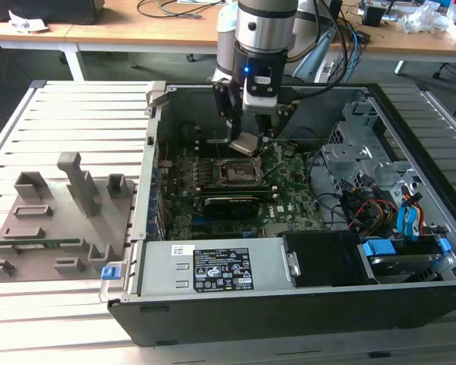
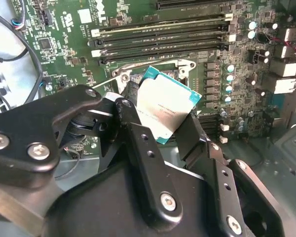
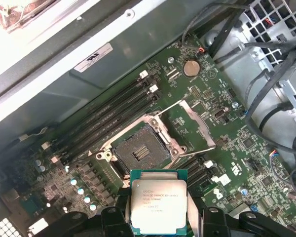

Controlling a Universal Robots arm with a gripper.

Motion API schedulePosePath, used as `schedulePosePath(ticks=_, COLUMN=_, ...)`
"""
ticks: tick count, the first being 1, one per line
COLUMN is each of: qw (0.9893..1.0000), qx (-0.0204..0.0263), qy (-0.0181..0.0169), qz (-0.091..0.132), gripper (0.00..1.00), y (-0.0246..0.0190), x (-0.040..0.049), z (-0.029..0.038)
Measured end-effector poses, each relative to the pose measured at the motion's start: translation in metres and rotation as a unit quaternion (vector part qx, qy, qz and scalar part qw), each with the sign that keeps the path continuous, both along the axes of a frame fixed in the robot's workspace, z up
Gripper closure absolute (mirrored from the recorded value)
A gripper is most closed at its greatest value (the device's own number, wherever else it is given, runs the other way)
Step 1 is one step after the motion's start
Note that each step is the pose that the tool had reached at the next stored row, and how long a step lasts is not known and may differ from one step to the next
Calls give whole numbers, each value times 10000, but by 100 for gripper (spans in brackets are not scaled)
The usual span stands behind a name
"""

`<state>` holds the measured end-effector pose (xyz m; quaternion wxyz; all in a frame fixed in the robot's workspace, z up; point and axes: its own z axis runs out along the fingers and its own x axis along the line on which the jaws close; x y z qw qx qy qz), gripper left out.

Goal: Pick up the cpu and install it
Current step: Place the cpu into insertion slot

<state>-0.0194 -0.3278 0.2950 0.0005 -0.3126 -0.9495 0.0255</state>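
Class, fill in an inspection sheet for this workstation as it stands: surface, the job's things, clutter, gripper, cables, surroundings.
Surface: pale grey slatted metal table bearing an open black computer case.
Job's things: silver-topped square cpu held above the green motherboard; dark metal-framed socket open and empty.
Clutter: grey plastic tray with upright blocks beside the case, at the exterior view's left.
Gripper: black gripper shut on the cpu's edges.
Cables: black and coloured wire bundles inside the case, apart from the socket.
Surroundings: wooden desk behind, with cables on it.
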Motion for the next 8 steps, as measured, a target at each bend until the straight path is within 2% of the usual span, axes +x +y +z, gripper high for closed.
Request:
schedulePosePath(ticks=4, qw=9999, qx=-5, qy=0, qz=-120, gripper=45, y=0, x=0, z=-1)
schedulePosePath(ticks=8, qw=9992, qx=-8, qy=0, qz=-397, gripper=45, y=0, x=0, z=-1)
